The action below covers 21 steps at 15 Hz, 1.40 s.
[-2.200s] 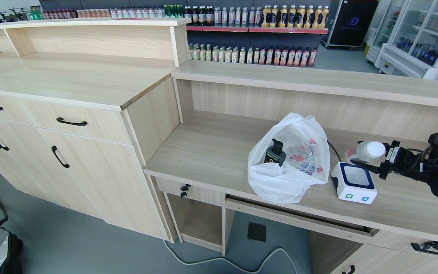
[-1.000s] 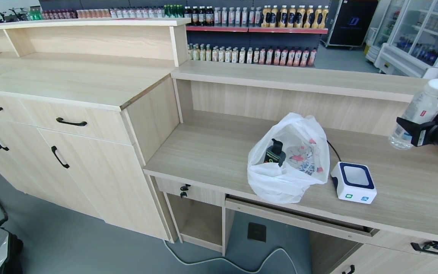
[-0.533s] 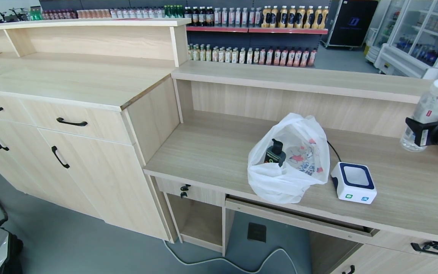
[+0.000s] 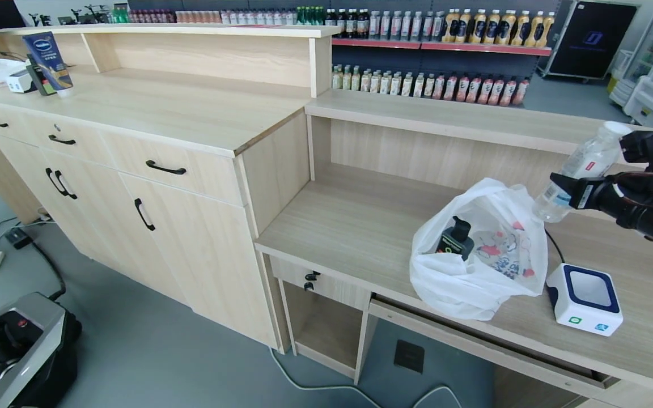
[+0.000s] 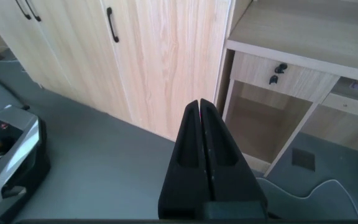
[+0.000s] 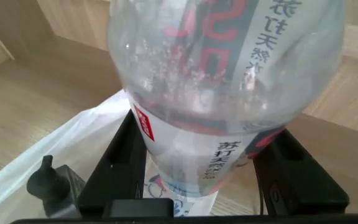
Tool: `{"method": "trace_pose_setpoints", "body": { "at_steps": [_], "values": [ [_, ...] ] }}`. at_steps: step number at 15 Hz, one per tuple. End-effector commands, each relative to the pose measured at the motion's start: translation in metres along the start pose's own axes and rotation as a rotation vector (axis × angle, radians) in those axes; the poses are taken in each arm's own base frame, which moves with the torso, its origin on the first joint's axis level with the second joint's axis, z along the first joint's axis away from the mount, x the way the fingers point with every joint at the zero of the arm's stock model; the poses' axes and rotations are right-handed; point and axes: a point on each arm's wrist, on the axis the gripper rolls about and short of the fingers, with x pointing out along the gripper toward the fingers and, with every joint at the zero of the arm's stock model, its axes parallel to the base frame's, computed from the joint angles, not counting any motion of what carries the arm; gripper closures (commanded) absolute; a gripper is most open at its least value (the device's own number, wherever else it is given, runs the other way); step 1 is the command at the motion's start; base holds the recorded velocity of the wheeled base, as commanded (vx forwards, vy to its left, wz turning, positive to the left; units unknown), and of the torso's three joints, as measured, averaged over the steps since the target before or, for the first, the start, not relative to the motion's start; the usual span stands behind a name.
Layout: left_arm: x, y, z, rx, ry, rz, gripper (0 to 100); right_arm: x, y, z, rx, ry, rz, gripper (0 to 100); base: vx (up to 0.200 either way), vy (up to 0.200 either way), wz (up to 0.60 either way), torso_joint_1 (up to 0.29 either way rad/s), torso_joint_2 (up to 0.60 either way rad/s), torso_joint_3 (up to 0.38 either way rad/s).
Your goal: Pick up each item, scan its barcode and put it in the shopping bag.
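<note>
My right gripper point(image 4: 571, 187) is shut on a clear water bottle point(image 4: 582, 165) with a white cap, held tilted in the air just above the right edge of the white shopping bag point(image 4: 485, 266). The bag stands open on the low counter with a dark bottle point(image 4: 456, 239) inside. The white and blue barcode scanner point(image 4: 585, 299) sits just right of the bag. In the right wrist view the water bottle point(image 6: 225, 81) sits between the black fingers point(image 6: 120, 168), with the bag point(image 6: 73, 143) below. My left gripper point(image 5: 201, 124) is shut and empty, high over the floor before the cabinet.
The low counter point(image 4: 360, 226) has a raised ledge point(image 4: 445, 119) behind it and a taller cabinet point(image 4: 151, 113) with drawers to the left. A blue box point(image 4: 49, 61) stands on that cabinet. Drink shelves point(image 4: 428, 85) lie beyond. A grey machine point(image 4: 9, 345) and cables are on the floor.
The head camera has turned, shifting the whole picture to the right. The right gripper has carried the bottle from beyond the scanner leftward to the bag's right edge, tilting it more.
</note>
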Motion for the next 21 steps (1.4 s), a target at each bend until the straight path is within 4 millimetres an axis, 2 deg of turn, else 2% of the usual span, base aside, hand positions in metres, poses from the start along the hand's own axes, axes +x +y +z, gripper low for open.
{"method": "trace_pose_setpoints", "body": {
  "at_steps": [1, 4, 10, 13, 16, 21],
  "values": [
    [0.0, 0.0, 0.0, 0.0, 0.0, 0.001, 100, 0.025, 0.0, -0.025, 0.032, 0.043, 0.021, 100, 0.0, 0.0, 0.0, 0.0, 0.0, 0.0],
    [0.0, 0.0, 0.0, 0.0, 0.0, 0.001, 100, 0.041, -0.003, -0.054, 0.06, 0.113, 0.073, 100, 0.0, 0.0, 0.0, 0.0, 0.0, 0.0],
    [0.0, 0.0, 0.0, 0.0, 0.0, 0.001, 100, 0.07, -0.002, -0.074, 0.05, 0.108, 0.167, 100, 0.0, 0.0, 0.0, 0.0, 0.0, 0.0],
    [0.0, 0.0, 0.0, 0.0, 0.0, 0.001, 100, 0.075, -0.002, -0.085, 0.02, 0.121, 0.186, 100, 0.0, 0.0, 0.0, 0.0, 0.0, 0.0],
    [0.0, 0.0, 0.0, 0.0, 0.0, 0.001, 100, 0.089, 0.005, -0.099, -0.019, 0.119, 0.217, 100, 0.0, 0.0, 0.0, 0.0, 0.0, 0.0],
    [0.0, 0.0, 0.0, 0.0, 0.0, 0.001, 100, 0.092, 0.009, -0.115, -0.058, 0.139, 0.274, 100, 0.0, 0.0, 0.0, 0.0, 0.0, 0.0]
  ]
}}
